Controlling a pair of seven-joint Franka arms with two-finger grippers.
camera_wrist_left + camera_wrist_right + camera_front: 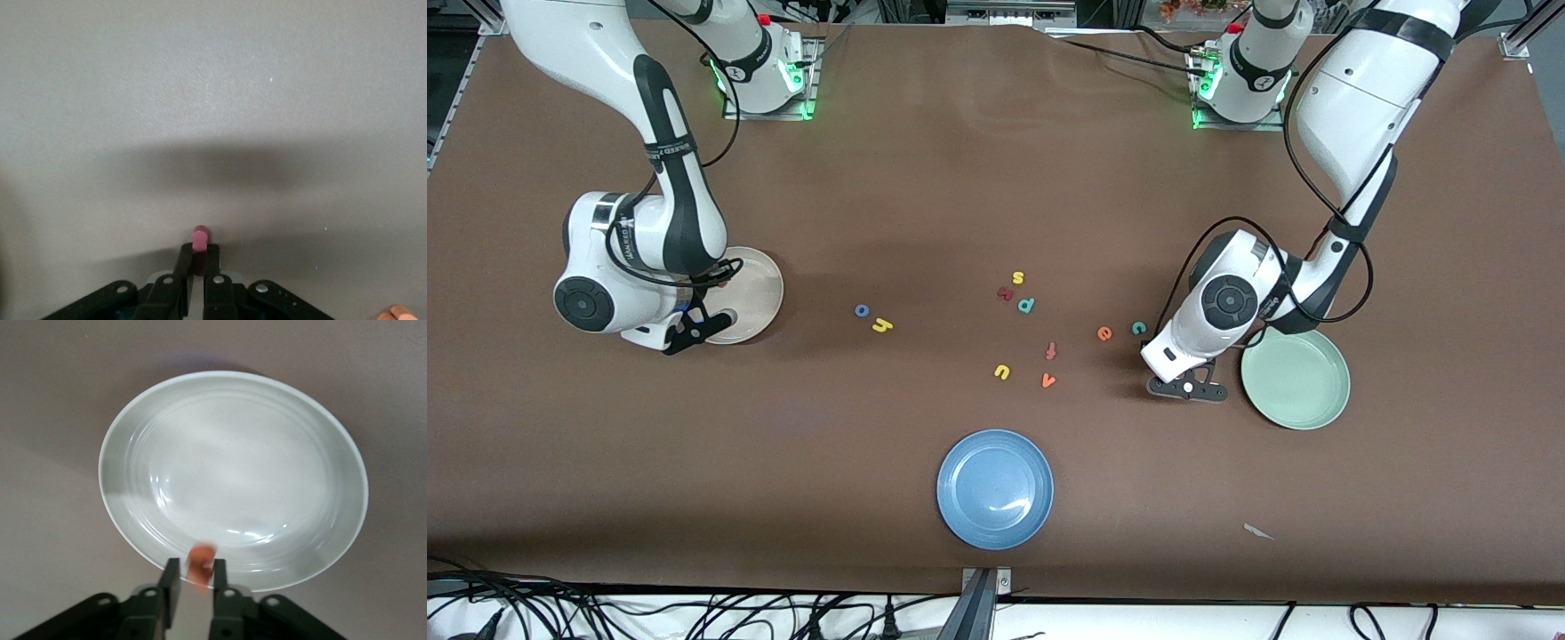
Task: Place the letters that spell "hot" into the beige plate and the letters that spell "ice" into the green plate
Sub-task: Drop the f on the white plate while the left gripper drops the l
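Blue plate (994,489) nearest the front camera
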